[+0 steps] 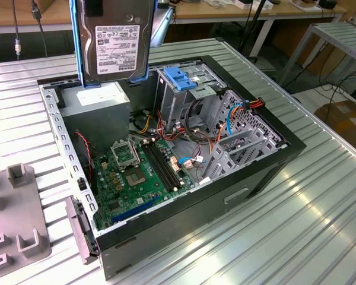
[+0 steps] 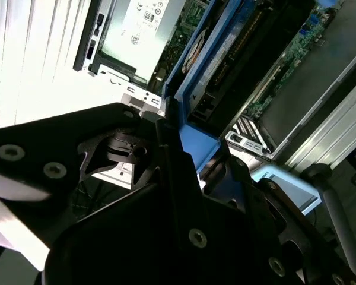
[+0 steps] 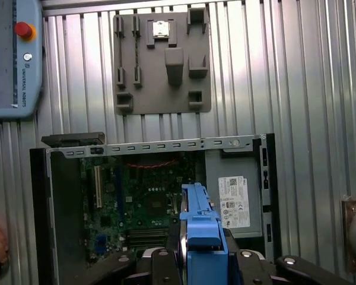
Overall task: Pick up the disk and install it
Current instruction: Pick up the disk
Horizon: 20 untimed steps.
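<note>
1. Disk (image 1: 115, 41) is hanging upright at the upper left of the exterior view. It is raised clear above the open computer case (image 1: 258, 169), over the corner holding the power supply (image 1: 98, 107), and is touching nothing below.
2. Black gripper (image 3: 203, 261) is clenching the unit by its blue carrier rail (image 3: 199, 228). In both wrist views the jaws are pressing against the end of that rail, with the slab running edge-on down towards the motherboard (image 3: 148, 202).
3. Drive cage (image 1: 187, 101), with its fixed blue latch (image 1: 181, 78), is standing lower in the frame, just to the exterior view's right of the suspended unit and apart from it.
4. Handling, as judged: the slab is looking rigid, dense for its bulk and sensitive to knocks. Its smooth metal faces are probably offering little friction, and the plastic rail is likely flexing slightly under load.
5. Hold, as judged: the rail's end and long edges are looking like the soundest places to grip, keeping pressure off the labelled face and the connector end.
</note>
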{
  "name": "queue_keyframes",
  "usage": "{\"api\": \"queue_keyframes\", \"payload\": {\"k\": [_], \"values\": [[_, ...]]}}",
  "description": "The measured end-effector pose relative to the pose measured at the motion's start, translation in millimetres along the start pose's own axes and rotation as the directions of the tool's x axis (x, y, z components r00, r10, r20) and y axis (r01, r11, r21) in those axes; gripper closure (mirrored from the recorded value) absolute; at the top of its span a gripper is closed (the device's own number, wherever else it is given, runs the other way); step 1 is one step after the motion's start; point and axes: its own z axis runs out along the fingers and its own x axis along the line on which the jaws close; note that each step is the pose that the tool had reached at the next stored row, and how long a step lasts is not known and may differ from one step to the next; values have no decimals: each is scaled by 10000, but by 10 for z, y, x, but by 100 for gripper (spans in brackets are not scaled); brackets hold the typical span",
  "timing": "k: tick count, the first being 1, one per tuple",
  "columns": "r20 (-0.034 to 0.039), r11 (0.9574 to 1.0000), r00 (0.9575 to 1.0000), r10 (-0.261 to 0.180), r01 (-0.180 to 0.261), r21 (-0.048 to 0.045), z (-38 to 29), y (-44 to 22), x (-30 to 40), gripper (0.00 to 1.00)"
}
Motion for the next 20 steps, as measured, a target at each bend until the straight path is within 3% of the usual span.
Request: {"api": "queue_keyframes", "payload": {"k": [4,10,20], "values": [[1,10000,10000,46,-46,0,9,-34,45,63],[2,9999,9999,119,-119,1,20,-58,166,63],[2,9999,9999,169,-169,-6,48,-250,217,63]]}}
